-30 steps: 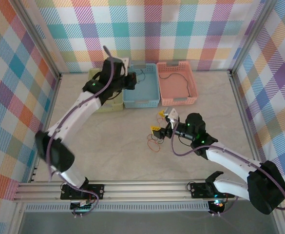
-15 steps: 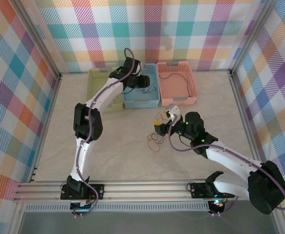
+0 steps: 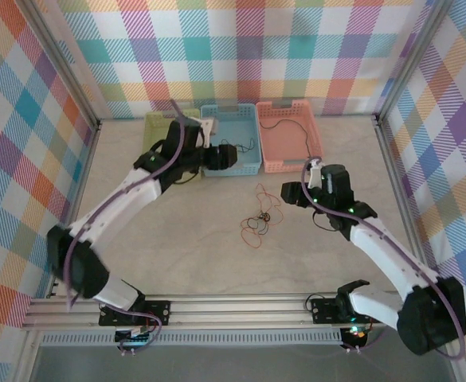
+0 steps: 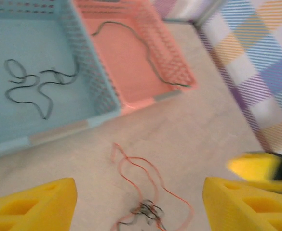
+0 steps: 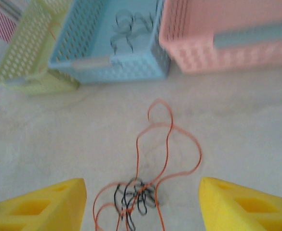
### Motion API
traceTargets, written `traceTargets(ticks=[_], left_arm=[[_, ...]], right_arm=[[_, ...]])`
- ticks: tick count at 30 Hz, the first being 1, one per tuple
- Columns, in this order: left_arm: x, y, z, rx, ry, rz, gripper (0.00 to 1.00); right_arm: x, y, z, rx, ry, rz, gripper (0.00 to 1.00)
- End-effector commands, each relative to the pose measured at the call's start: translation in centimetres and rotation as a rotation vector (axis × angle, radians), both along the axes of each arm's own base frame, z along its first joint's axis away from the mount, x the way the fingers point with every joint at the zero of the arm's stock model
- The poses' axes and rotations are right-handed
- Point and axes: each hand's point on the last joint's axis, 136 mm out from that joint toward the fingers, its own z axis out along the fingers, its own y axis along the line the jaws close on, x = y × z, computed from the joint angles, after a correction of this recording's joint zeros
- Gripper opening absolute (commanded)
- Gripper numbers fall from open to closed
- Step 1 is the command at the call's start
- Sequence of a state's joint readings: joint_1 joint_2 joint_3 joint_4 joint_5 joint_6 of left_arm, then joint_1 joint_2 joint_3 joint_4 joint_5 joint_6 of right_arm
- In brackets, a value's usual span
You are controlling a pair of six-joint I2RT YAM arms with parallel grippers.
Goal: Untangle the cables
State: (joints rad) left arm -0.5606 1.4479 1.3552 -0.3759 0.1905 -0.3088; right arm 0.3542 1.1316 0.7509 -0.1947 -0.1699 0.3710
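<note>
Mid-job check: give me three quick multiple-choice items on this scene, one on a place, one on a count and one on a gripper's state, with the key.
1. Where is the tangle? A inside a basket; B on the table; C hanging from a gripper.
2. How many baskets are there? A two; B four; C three.
3. The right gripper is: A open and empty; B shut on the tangle; C shut on a basket rim.
B: it lies loose on the tabletop.
C: a green basket, a blue basket and a pink basket stand in a row.
A: its fingers stand apart with nothing between them.

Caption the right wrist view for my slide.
Open right gripper over tangled thin orange-red and black cables on a beige table, lime basket, blue basket and pink basket beyond.
</note>
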Motion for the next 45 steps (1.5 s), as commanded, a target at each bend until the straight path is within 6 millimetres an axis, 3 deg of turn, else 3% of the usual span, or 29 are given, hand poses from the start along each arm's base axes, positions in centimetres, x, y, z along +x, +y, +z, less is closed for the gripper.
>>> traceTargets(ticks=[1, 6, 11, 14, 16, 19, 23, 27, 31, 34, 45], left_arm=[[-2.5, -0.4, -3.2, 0.001, 0.048, -0.030, 0.70], [-5.5, 0.6, -5.4, -0.018, 0.088, -0.050, 0.71], [-6.4, 1.1, -7.8, -0.005, 0.147, -0.042, 0.72], [-6.0, 0.5, -8.0, -0.024, 0.143, -0.047, 0.72], [-5.8, 0.3, -8.3, -0.028, 0.154, -0.045, 0.72], [-5.6, 0.1, -8.8, -0.036, 0.170, -0.039, 0.71], [-4.9, 0.0, -9.8, -0.085, 0.182, 0.033, 0.71], [-4.5, -2.9, -11.1, -0.168, 0.231, 0.014, 0.71], [-5.1, -6.9, -11.9, -0.164, 0.255, -0.053, 0.72], [-6.0, -8.6, -12.0, -0.153, 0.242, -0.105, 0.72], [-9.4, -7.2, -10.1, -0.206, 0.139, -0.202, 0.71]], right_arm=[[-1.9, 1.9, -3.2, 0.060, 0.251, 0.064, 0.61], [-1.3, 3.1, -5.8, 0.077, 0.394, 0.079, 0.56], [-1.3, 3.4, -7.9, 0.062, 0.520, 0.069, 0.52], [-1.6, 4.0, -8.8, 0.079, 0.571, 0.095, 0.41], [-1.5, 4.1, -8.4, 0.087, 0.552, 0.099, 0.26], [-0.6, 3.4, -5.5, 0.054, 0.382, 0.091, 0.00], [-1.0, 3.8, 2.4, 0.069, -0.010, 0.173, 0.00], [-3.9, 4.7, 9.2, 0.179, -0.320, 0.318, 0.00], [-5.4, 4.9, 11.9, 0.247, -0.435, 0.363, 0.00], [-5.6, 4.8, 13.6, 0.272, -0.470, 0.357, 0.00], [-6.6, 5.6, 20.2, 0.407, -0.487, 0.401, 0.00]])
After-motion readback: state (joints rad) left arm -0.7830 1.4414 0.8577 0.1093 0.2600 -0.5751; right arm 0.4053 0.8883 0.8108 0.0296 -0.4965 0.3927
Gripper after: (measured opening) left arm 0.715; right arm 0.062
